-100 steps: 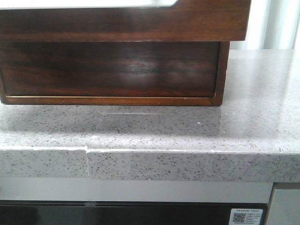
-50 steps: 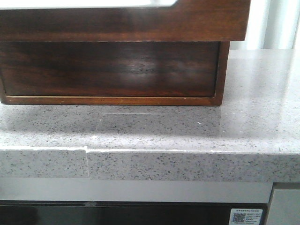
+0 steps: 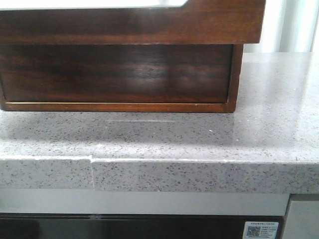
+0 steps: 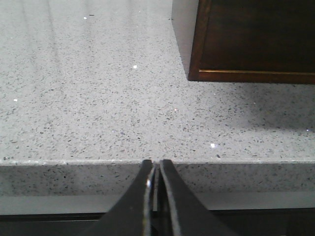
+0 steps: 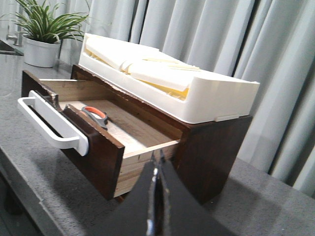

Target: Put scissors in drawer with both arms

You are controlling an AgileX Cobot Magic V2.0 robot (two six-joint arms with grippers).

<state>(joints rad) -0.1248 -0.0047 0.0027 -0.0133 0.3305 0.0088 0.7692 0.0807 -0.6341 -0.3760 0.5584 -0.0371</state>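
Front view: pulled-out drawer [image 3: 129,22] front overhangs the dark wooden cabinet [image 3: 119,74] at top of frame, white showing in its top cut-out; cabinet sits on speckled grey countertop [image 3: 209,144]; no arms or scissors visible here. Left wrist view: left gripper [image 4: 156,172] has its black fingers pressed together, nothing between them, hanging just off the near counter edge, left of the cabinet corner [image 4: 197,73] and apart from it. Right wrist view: right gripper [image 5: 157,164] also has fingers closed together and empty, off to the side of the cabinet, not touching. Drawer is open, white handle [image 5: 51,128] sticking out; scissors [image 5: 96,115] lie inside on the wooden drawer floor just behind the drawer front, only the grey/orange handle showing. White tray [image 5: 167,81] sits on top of the cabinet, potted plant [image 5: 42,34] far behind. Judgement: scissors look placed, remaining step is closing. Do it well: push flat on the drawer front, centred near the handle, straight along the slide, slow; brace the cabinet with the other arm so it doesn't skid; avoid skewing the drawer.
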